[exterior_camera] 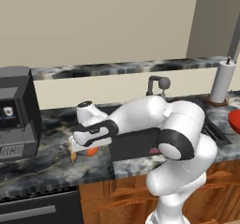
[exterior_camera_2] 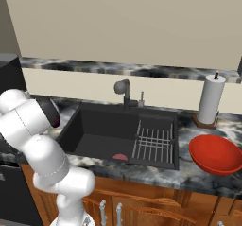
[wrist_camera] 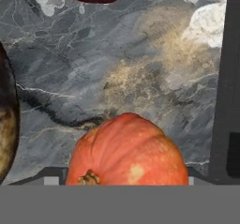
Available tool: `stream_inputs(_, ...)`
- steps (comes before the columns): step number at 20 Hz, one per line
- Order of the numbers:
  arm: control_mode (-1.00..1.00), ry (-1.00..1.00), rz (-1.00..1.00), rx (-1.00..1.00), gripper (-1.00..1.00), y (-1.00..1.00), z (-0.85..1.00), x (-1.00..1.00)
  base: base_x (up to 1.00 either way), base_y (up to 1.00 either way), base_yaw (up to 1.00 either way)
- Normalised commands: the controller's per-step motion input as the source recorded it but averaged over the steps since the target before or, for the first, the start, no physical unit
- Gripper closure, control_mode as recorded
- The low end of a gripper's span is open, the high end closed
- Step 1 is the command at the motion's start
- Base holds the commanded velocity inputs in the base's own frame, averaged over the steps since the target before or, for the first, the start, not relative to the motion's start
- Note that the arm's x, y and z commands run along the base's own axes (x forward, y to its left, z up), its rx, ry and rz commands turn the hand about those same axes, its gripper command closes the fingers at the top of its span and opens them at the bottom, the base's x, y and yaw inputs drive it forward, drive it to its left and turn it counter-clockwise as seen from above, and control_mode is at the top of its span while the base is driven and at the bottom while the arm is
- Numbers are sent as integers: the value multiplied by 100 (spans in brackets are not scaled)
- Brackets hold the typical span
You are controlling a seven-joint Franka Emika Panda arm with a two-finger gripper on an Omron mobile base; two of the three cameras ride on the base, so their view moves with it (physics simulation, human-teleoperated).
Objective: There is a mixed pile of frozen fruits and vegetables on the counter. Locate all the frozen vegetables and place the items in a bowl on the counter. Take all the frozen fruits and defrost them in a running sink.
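Step in hand: grasping 1 frozen vegetable, the orange-red round piece [wrist_camera: 125,150], which lies on the counter [wrist_camera: 140,68] left of the sink [exterior_camera_2: 108,135] at the lowered gripper [exterior_camera: 82,149], jaw state cannot be told; next, secure it, then carry it to the bowl [exterior_camera_2: 215,155]

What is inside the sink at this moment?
On the sink floor near the front wall lies a flat pinkish-red piece; a wire rack fills the right side. In the left base view the arm covers much of the basin.
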Motion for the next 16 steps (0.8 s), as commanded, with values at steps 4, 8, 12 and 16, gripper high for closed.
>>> stream_inputs(4, -100, 0, -7, 0, 100, -90, 31, -38, 0, 0, 0)
stream_inputs(8, -100, 2, -7, 0, 100, -71, 23, -23, 0, 0, 0)
stream_inputs(12, -100, 7, -3, -7, 100, -65, 10, 7, 0, 0, 0)
stream_inputs(16, -100, 11, 0, -8, 100, -84, 19, 13, 0, 0, 0)
